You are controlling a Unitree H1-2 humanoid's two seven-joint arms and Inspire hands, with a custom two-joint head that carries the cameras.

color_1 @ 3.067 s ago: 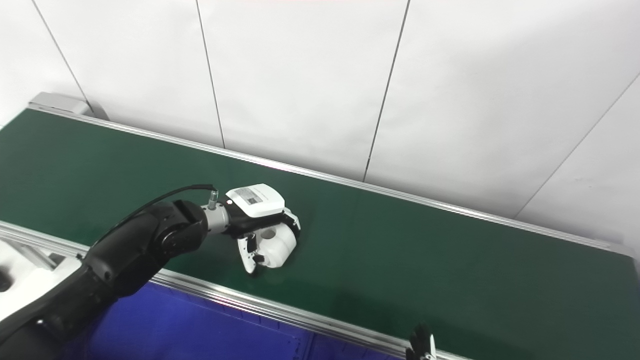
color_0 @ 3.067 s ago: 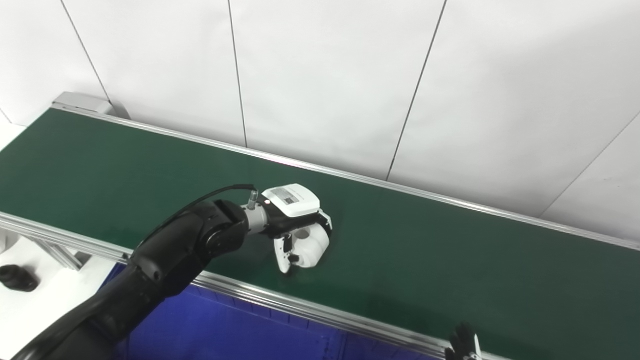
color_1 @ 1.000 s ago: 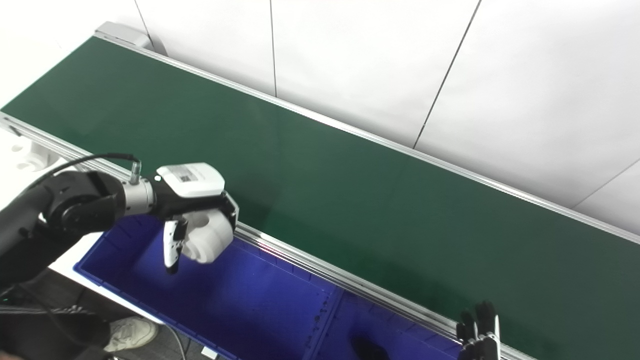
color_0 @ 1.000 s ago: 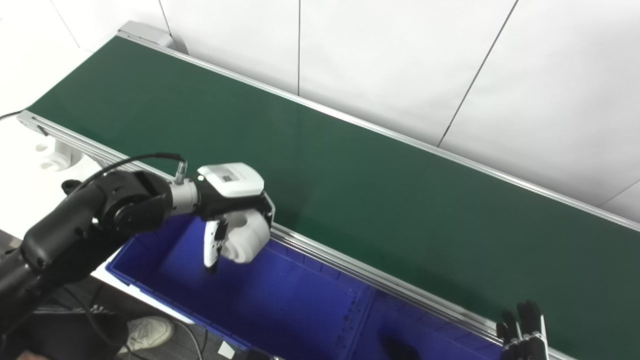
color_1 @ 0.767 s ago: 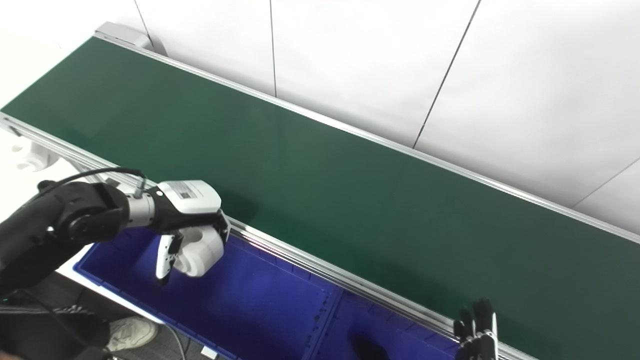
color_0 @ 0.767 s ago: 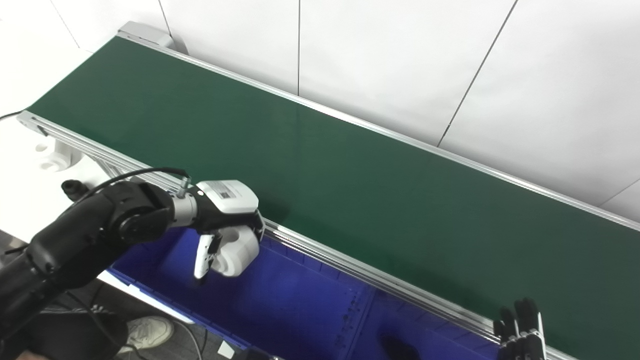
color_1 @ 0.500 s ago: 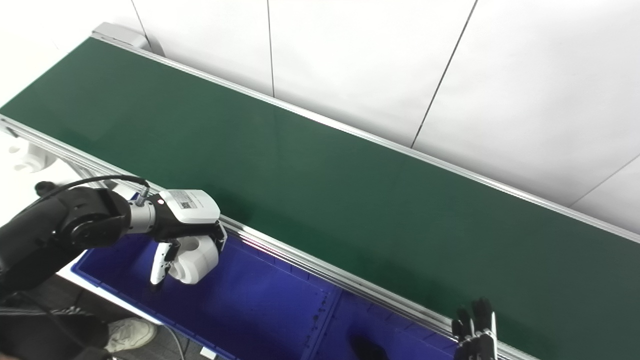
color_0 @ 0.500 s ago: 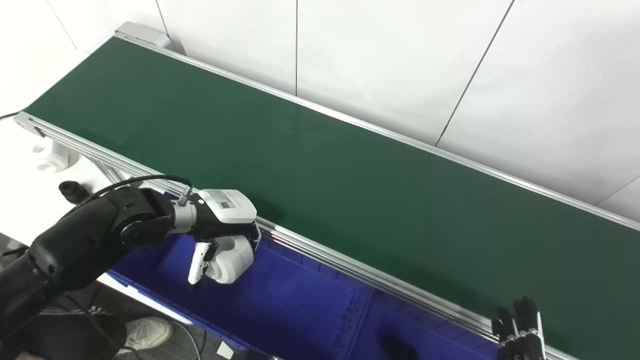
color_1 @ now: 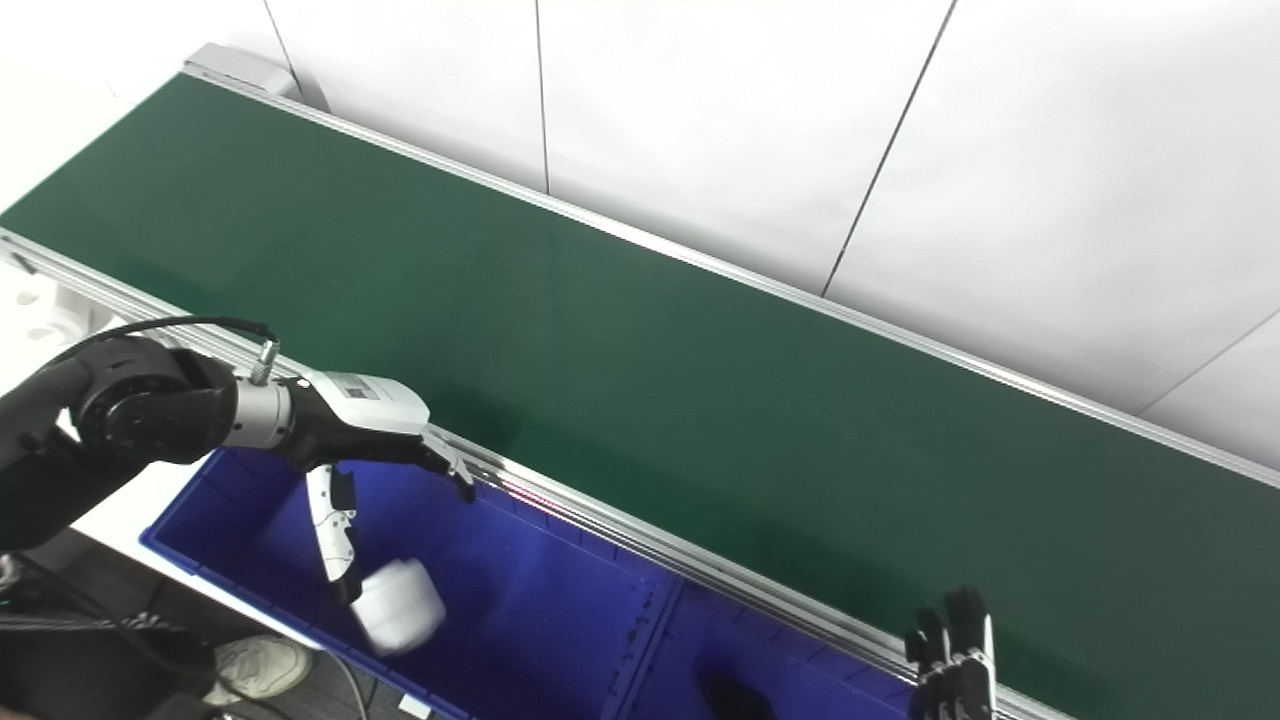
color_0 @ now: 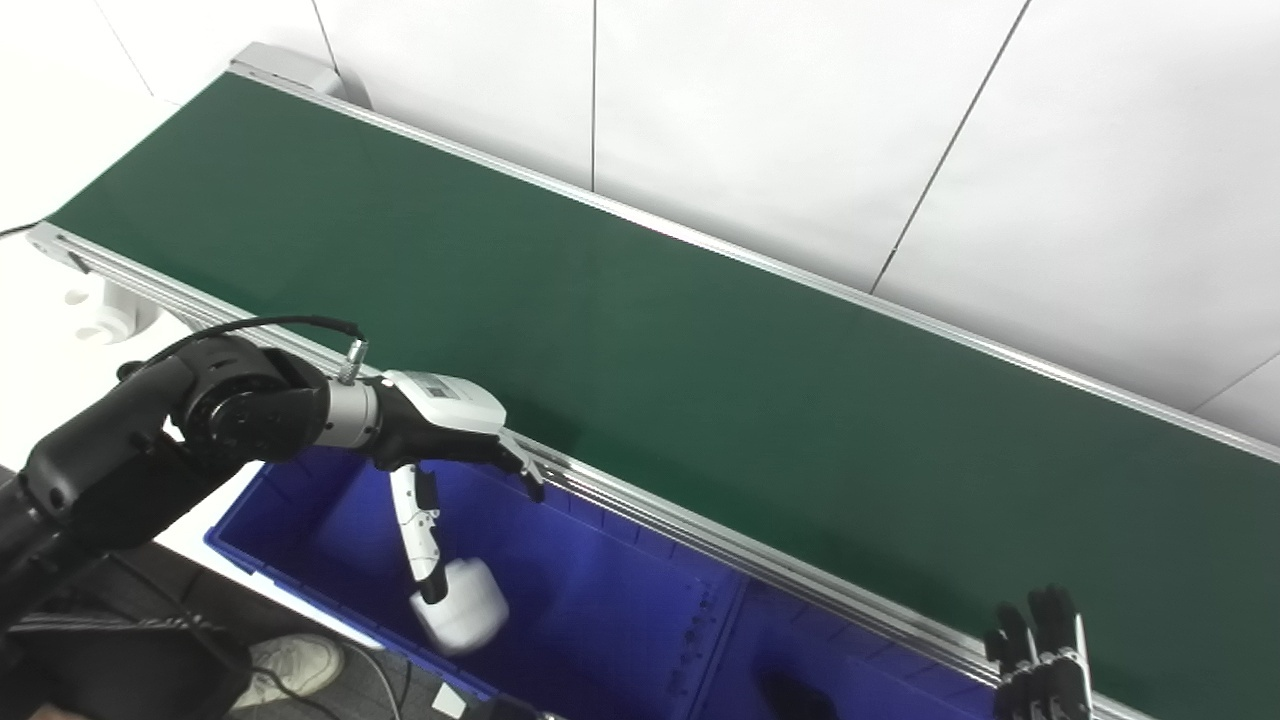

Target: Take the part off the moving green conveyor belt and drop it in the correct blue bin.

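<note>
The white round part (color_0: 460, 617) is falling, blurred, inside the left blue bin (color_0: 620, 620) below the belt's near edge; it also shows in the right eye view (color_1: 398, 605). My left hand (color_0: 440, 440) hangs open over that bin, fingers spread, thumb pointing down just above the part, no longer holding it. The green conveyor belt (color_0: 700, 370) carries nothing in view. My right hand (color_0: 1040, 660) shows only as dark fingertips at the bottom right edge.
A second blue bin compartment (color_0: 850, 690) lies to the right, with a dark object (color_0: 790, 692) in it. The belt's aluminium rail (color_0: 760, 570) runs between belt and bins. A white wall stands behind. A shoe (color_0: 290, 665) shows on the floor at lower left.
My left hand carried the white part from the belt over the rail and down above the left bin, then opened. The part has dropped out of the hand into the bin.
</note>
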